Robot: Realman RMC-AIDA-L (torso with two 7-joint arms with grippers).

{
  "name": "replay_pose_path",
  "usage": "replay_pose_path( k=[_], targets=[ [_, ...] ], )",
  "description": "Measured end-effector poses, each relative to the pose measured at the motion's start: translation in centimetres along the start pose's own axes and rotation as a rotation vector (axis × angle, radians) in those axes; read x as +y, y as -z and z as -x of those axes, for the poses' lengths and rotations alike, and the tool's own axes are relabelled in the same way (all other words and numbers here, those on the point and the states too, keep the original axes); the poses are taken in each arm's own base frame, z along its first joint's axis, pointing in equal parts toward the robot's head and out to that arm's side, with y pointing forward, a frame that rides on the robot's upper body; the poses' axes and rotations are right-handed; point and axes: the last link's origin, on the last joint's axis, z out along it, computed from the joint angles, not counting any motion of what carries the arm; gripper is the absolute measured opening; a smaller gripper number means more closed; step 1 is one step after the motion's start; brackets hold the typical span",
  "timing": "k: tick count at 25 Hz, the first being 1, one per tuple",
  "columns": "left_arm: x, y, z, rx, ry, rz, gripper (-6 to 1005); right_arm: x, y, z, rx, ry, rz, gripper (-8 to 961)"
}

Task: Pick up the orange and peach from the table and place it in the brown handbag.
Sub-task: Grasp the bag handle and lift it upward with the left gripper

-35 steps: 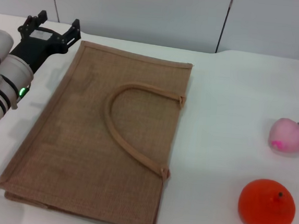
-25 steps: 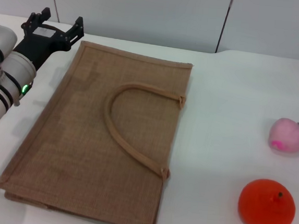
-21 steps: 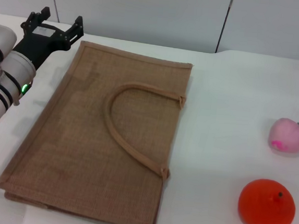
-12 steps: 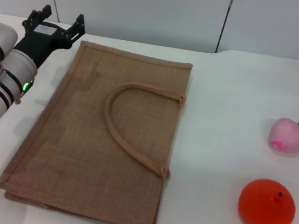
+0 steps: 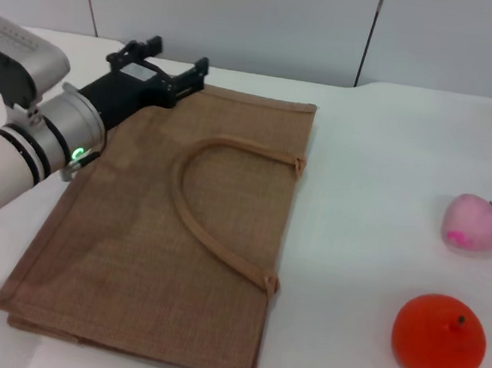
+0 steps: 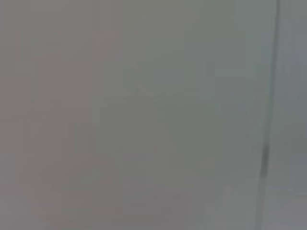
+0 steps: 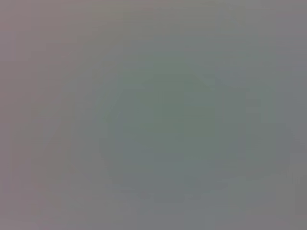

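White table (image 5: pixel 377 161) and pale wall. Our left gripper (image 5: pixel 160 63), fingers spread, hovers at upper left over the brown handbag (image 5: pixel 165 220), lying flat. Peach (image 5: pixel 474 223) and orange (image 5: pixel 439 337) wait at lower right, unpicked. We judge the bag needs opening first.

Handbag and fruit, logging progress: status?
Left gripper open over the handbag's far corner. Right gripper out of view. Orange and peach on table, untouched. Nothing in the way.
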Motion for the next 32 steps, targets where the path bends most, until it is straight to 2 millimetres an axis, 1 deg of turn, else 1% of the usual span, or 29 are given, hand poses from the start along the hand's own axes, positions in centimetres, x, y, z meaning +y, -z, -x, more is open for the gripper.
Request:
replay_pose_path(
  k=[4, 8, 14, 23, 28, 32],
  targets=[
    [-0.5, 0.5, -0.6, -0.026, 0.053, 0.072, 868, -0.1, 0.0, -0.2, 0.008, 0.004, -0.001, 786],
    [-1.2, 0.8, -0.7, -0.104, 0.049, 0.112, 867, -0.1, 0.0, -0.2, 0.008, 0.004, -0.001, 786],
    [-1.4, 1.5, 0.6, -0.246, 0.019, 0.15, 866, -0.1, 0.1, -0.2, 0.008, 0.003, -0.002, 786],
    [-2.3, 1.5, 0.4, -0.392, -0.002, 0.17, 865, -0.1, 0.1, -0.2, 0.009, 0.006, 0.001, 785],
    [-2.4, 1.3, 0.7, -0.456, -0.047, 0.172, 864, -0.1, 0.1, -0.2, 0.009, 0.003, -0.002, 785],
    [-2.3, 1.0, 0.9, -0.498, -0.05, 0.165, 863, -0.1, 0.0, -0.1, 0.006, 0.002, -0.002, 785]
  ],
)
